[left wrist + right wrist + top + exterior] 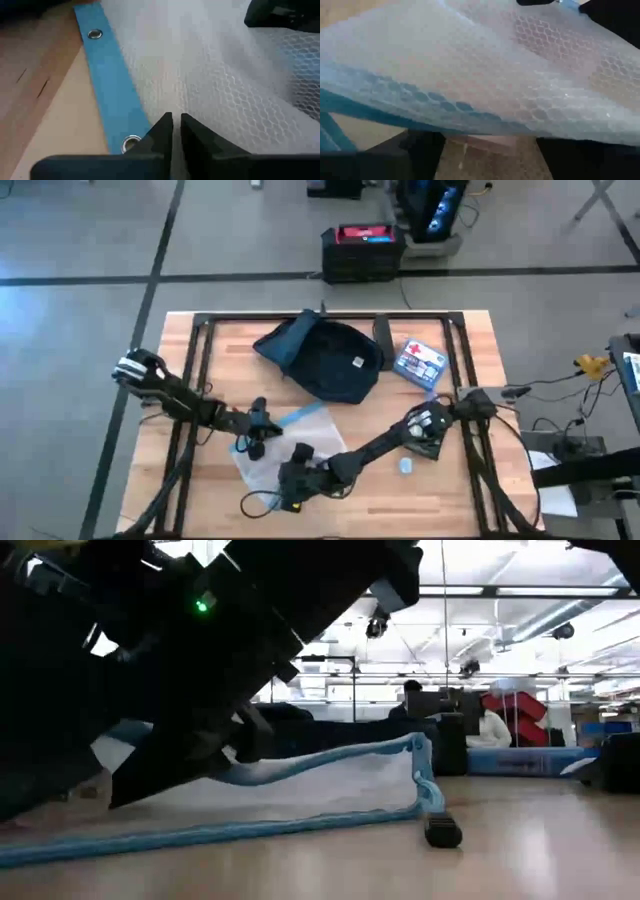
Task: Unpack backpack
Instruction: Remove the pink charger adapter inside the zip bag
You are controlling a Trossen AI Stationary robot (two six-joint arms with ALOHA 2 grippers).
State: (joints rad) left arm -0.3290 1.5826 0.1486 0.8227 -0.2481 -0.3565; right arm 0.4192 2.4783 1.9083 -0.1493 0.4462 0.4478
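Observation:
The dark navy backpack [325,360] lies flat at the table's far middle. Nearer lies a clear bubble-textured pouch [290,442] with blue edge bands. In the low view its far corner [420,745] stands raised, and a small black piece [442,830] below it rests on the table. My left gripper [256,432] [176,127] is shut on the pouch beside an eyelet band [112,95]. My right gripper [296,477] [495,150] is open at the pouch's near edge, with fingers standing wide under the blue edge [395,117]. My left gripper pinches the pouch's clear wall [177,107] between its two fingers, just beside the blue band's eyelet [131,143]. It comes slanting down from the table's left. One layer or several, I cannot tell. My right gripper touches the pouch.
A small blue-white box [420,360] lies right of the backpack, and a tiny pale item [405,466] lies on the wood near the right arm. A black frame [200,330] rings the tabletop. People and desks show in the room beyond.

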